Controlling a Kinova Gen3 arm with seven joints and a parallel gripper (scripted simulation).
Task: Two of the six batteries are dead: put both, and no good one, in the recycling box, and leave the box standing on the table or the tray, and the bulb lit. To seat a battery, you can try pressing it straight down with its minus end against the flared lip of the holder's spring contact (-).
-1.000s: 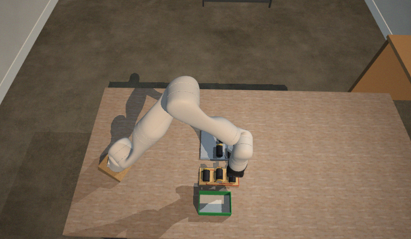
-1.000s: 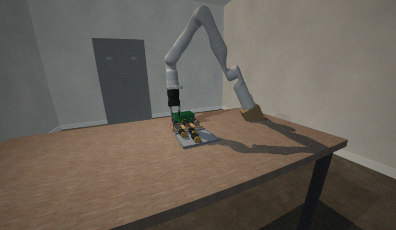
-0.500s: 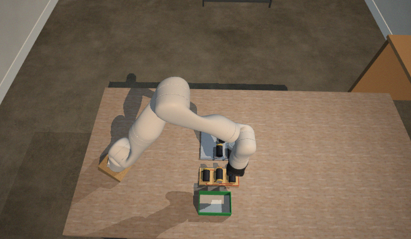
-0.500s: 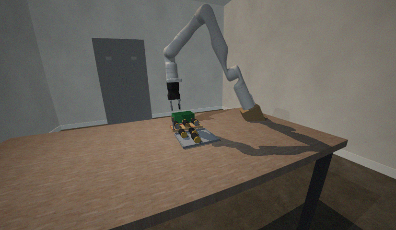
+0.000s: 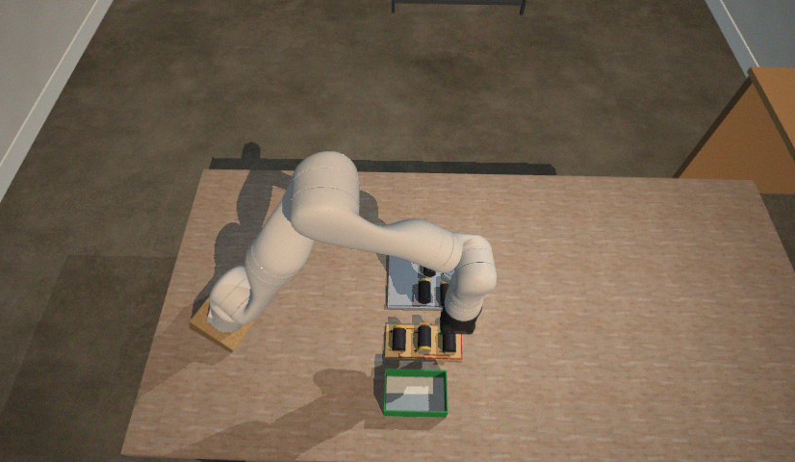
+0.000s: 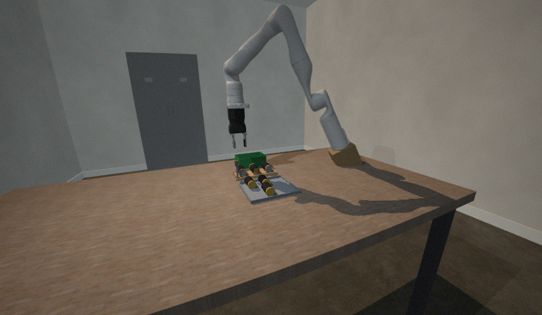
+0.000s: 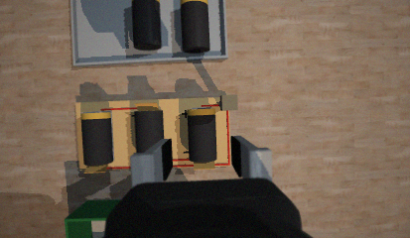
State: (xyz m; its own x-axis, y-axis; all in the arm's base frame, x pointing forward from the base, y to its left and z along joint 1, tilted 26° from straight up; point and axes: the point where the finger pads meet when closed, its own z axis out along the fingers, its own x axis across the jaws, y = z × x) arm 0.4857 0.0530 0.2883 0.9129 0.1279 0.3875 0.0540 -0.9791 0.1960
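Note:
The tan battery holder carries three black batteries with yellow ends: left, middle and right. My gripper is open and empty. It hangs well above the holder, with its fingers on either side of the right battery in the wrist view. The green recycling box stands upright on the table beside the holder. A small dull olive piece sits at the holder's corner and does not glow.
A grey tray lies on the holder's other side and holds more batteries, partly hidden by my arm in the top view. The arm's base block sits on the table.

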